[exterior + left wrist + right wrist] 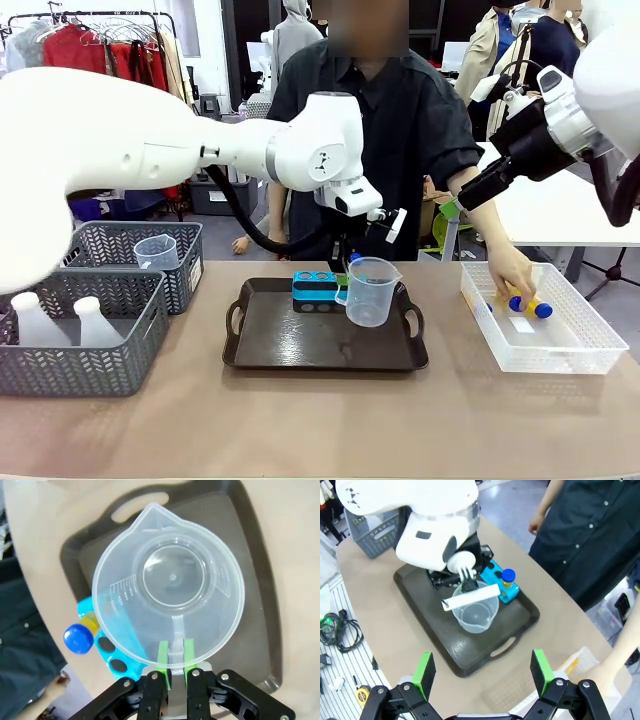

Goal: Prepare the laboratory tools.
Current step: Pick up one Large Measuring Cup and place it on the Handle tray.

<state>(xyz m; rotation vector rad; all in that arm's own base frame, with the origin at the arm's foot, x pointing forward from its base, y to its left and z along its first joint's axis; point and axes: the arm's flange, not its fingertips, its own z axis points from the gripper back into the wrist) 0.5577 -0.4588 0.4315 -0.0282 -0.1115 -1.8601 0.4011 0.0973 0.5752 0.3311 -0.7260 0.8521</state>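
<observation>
My left gripper [173,656] is shut on the handle of the clear measuring beaker [370,291], which hangs over the right half of the dark tray [270,345]. In the left wrist view I look down into the beaker [170,587]. The blue tube rack [314,290] stands at the tray's back and holds one blue-capped tube of yellow liquid [80,637]. My right gripper [482,672] is open high above the table, as also seen in the front view [452,207]. A person's hand [512,272] reaches into the white lattice bin [580,345] by two more tubes [528,305].
Two grey mesh baskets stand at the left: the far one [185,262] holds another clear beaker [155,252], the near one [130,350] holds two white flasks [92,322]. The person stands right behind the table.
</observation>
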